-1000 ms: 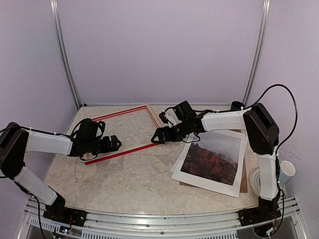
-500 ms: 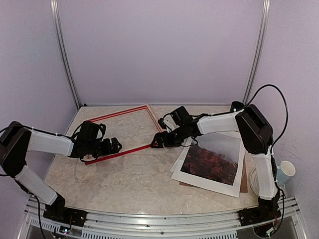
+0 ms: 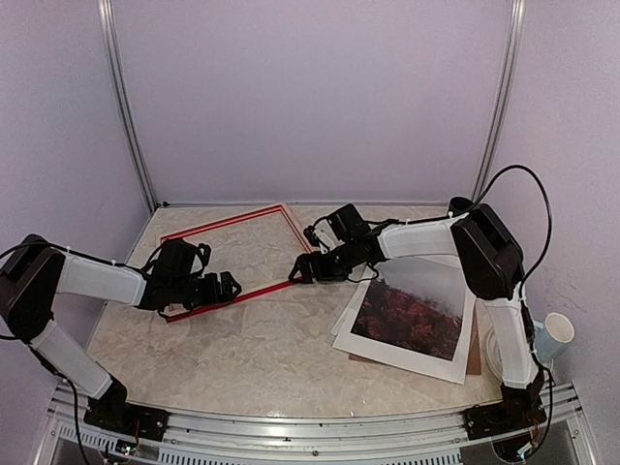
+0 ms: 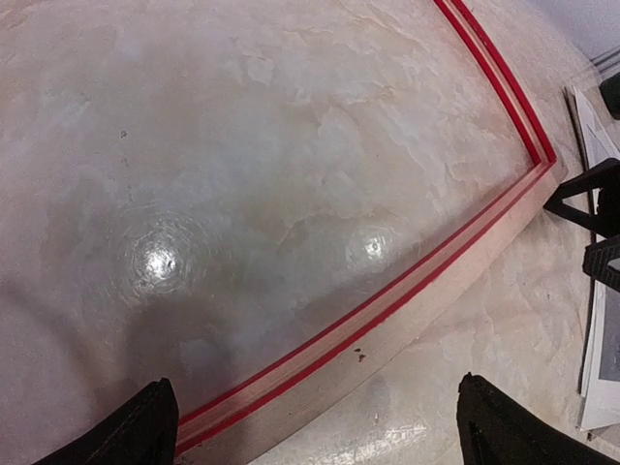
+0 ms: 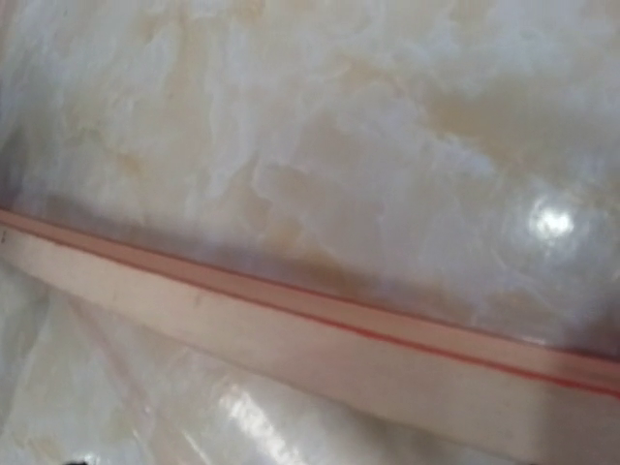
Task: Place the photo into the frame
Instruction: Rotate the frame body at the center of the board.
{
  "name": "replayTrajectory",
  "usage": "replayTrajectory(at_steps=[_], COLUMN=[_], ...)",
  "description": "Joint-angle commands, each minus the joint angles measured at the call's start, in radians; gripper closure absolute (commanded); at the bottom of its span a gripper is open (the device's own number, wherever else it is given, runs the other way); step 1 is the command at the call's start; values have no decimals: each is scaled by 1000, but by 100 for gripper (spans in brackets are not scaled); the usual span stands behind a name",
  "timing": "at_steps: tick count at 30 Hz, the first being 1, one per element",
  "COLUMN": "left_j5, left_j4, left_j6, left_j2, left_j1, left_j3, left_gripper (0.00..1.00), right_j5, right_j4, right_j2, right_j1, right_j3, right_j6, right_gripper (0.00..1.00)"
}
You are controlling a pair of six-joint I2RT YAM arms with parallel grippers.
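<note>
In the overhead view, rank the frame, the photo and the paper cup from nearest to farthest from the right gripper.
1. The frame: its near right corner lies just beside the right gripper.
2. The photo: flat on the table, off to the right.
3. The paper cup: far right, by the wall.

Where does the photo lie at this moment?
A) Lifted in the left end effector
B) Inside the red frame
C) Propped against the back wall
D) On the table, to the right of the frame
D: the photo lies flat to the right of the frame, wholly outside its red bars.
</note>
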Motion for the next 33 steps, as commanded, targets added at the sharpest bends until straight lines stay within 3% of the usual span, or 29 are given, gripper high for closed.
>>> replayTrajectory(at_steps=[1, 33], left_j5=[55, 151], left_j4=[19, 68], left_j6=[-16, -81], left_j2=[16, 103], left_j1=[-24, -230], left_j3=[-22, 76], left_gripper=[1, 1], right_j5=[15, -26], right_j4=[-15, -51], right_j2=[36, 167], right_j1=[6, -3], right_j3=[46, 257], right_j6=[7, -4], right_gripper=[1, 1])
